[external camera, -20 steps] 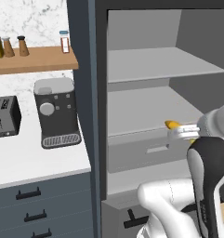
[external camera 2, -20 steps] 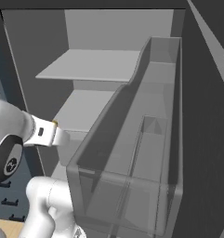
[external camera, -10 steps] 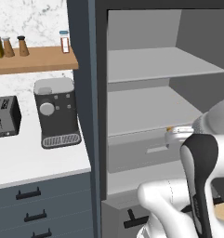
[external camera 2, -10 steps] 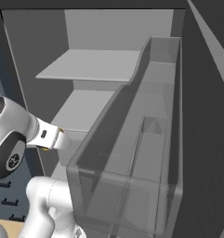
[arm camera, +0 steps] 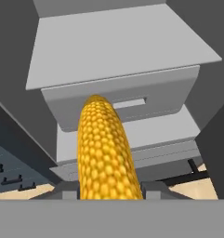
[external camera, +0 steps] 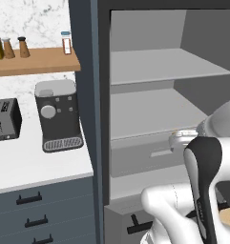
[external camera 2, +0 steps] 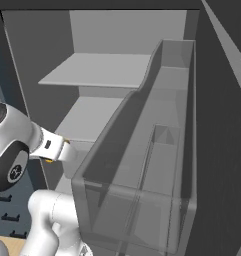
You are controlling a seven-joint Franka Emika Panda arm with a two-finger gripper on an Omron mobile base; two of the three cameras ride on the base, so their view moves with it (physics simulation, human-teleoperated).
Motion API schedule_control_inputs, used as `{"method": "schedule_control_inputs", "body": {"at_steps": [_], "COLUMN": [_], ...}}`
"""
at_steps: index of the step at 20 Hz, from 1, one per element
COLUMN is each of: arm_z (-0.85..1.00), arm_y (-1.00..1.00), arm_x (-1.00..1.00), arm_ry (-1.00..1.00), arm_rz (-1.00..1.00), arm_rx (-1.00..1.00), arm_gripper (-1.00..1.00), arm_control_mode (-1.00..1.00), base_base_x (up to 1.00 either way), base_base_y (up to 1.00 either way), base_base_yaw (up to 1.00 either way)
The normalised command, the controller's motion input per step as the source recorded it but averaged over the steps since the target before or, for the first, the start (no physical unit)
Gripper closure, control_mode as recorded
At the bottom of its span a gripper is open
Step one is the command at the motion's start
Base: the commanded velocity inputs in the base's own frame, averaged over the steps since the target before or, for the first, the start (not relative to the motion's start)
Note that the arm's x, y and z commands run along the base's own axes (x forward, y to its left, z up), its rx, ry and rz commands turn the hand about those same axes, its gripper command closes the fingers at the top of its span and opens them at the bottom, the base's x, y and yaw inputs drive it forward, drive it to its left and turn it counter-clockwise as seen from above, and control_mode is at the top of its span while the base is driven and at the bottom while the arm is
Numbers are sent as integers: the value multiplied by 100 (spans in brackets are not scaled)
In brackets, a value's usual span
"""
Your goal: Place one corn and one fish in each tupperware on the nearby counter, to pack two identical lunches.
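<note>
corn is seen close up in the hand view: a yellow-orange cob, elongated, with a rounded far tip and a surface of small, regular, bumpy kernels in tight rows. it is clamped between the fingertips of the gripper, whose jaws are closed on its near end, and it points straight away from the hand. only the low dark-grey tops of the fingers are shown, one on each side of the cob's base.

beyond the cob's tip, a smooth matte grey drawer front with a shallow rectangular recess for a handle is faced, set under a flat grey shelf inside the open fridge. a second grey drawer is stacked below the first.

in the left base view, the white arm with its dark joint is raised in front of the lower shelf and drawer, so the cob is held in the air before the fridge interior, off any surface. in the right base view, the open fridge door's translucent, glassy bin is shown beside the arm.

to the left of the fridge, the counter is plain white over dark blue-grey drawers with black handles. a black and silver coffee machine and a dark toaster are stood on it, under a wooden wall shelf bearing small bottles.
</note>
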Motion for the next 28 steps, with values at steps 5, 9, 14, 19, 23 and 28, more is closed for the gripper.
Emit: {"method": "schedule_control_inputs", "body": {"at_steps": [5,9,14,19,23,28], "arm_z": [-6,0,0,0,0,0], "arm_y": [2,0,0,0,0,0], "arm_x": [-23,0,0,0,0,0], "arm_ry": [0,0,0,0,0,0], "arm_rz": [0,0,0,0,0,0], "arm_rx": [0,0,0,0,0,0], "arm_gripper": [100,100,100,100,100,100], "arm_control_mode": [100,100,100,100,100,100], "base_base_x": [-12,-69,-68,-49,-5,20], "base_base_y": [5,58,97,100,100,100], "base_base_yaw": [0,9,17,15,6,5]}}
